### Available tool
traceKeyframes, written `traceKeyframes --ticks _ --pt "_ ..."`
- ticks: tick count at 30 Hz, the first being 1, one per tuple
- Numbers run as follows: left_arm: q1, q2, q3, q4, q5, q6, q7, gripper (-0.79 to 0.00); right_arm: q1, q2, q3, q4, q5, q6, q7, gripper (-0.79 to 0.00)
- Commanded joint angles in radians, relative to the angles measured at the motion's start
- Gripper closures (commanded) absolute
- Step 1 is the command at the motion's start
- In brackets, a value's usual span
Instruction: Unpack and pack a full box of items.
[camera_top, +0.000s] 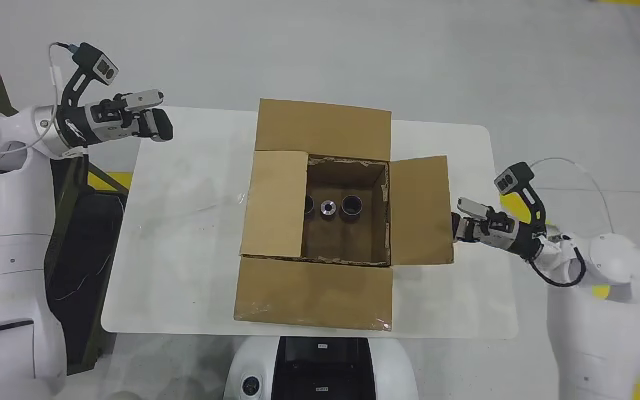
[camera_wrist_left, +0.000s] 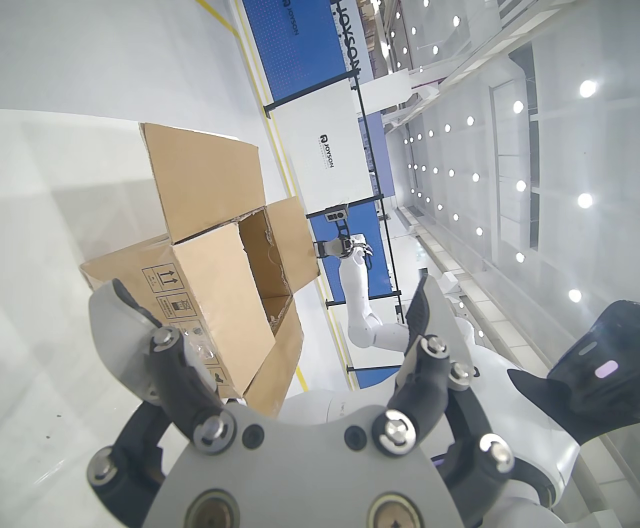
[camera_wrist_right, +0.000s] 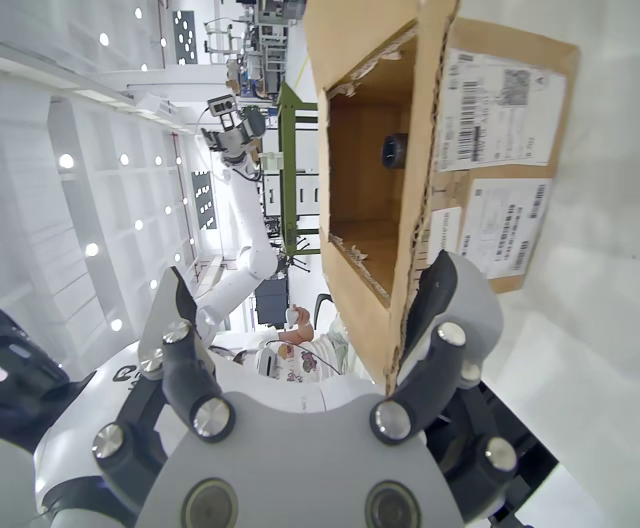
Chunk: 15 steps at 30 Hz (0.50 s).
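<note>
Brown corrugated cardboard box (camera_top: 315, 290): light, stiff, likely best gripped by the flap (camera_top: 420, 210) between the released right jaws; left jaws likewise released.

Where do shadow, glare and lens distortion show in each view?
Top view: inside the open brown cardboard box, shadow dims the dark cylindrical items. Left wrist view: round ceiling lights glare brightly. Right wrist view: the box's straight edges look bowed.

Brown box (camera_top: 322, 128), white worktop (camera_top: 180, 250)
Plain brown cardboard with black printed symbols on one side and white labels (camera_wrist_right: 500, 120) with black barcodes; the cylinders (camera_top: 351, 207) inside are dark, one silvery-centred.
</note>
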Motion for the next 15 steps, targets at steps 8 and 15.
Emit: traceKeyframes --ticks 8,15 --pt "0.0 0.0 0.0 0.0 0.0 0.0 0.0 -0.785 0.024 0.006 -0.114 -0.063 0.092 0.017 0.021 -0.785" --pt "0.0 0.0 0.0 0.0 0.0 0.0 0.0 -0.785 0.056 0.007 -0.234 -0.097 0.049 0.007 -0.03 -0.785"
